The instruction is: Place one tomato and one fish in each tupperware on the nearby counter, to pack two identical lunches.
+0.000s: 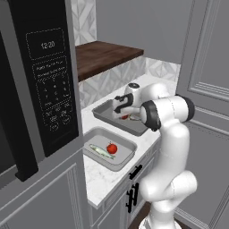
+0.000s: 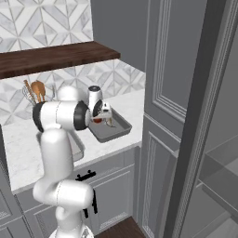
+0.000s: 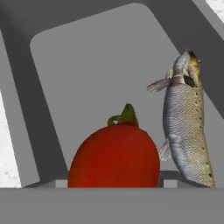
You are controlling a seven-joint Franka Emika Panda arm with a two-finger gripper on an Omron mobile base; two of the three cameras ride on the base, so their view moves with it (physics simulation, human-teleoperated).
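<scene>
My gripper (image 1: 121, 117) (image 2: 100, 119) reaches down into the far tupperware (image 1: 105, 112) (image 2: 116, 131) (image 3: 100, 65) on the white counter (image 1: 100, 179). Its jaws are shut on a red tomato (image 3: 114, 159) (image 1: 125, 117), which sits low over the tray floor. A speckled fish (image 3: 186, 127) (image 1: 134, 118) lies just beside the tomato in that tray. The near tupperware (image 1: 96, 131) holds another tomato (image 1: 112, 148) and another fish (image 1: 102, 152).
A dark brown shelf (image 1: 105, 56) (image 2: 56, 56) hangs over the back of the counter. The black microwave (image 1: 49, 80) stands close on the left and tall grey cabinet panels (image 1: 205, 67) on the right. Wooden utensils (image 2: 36, 90) stand against the tiled wall.
</scene>
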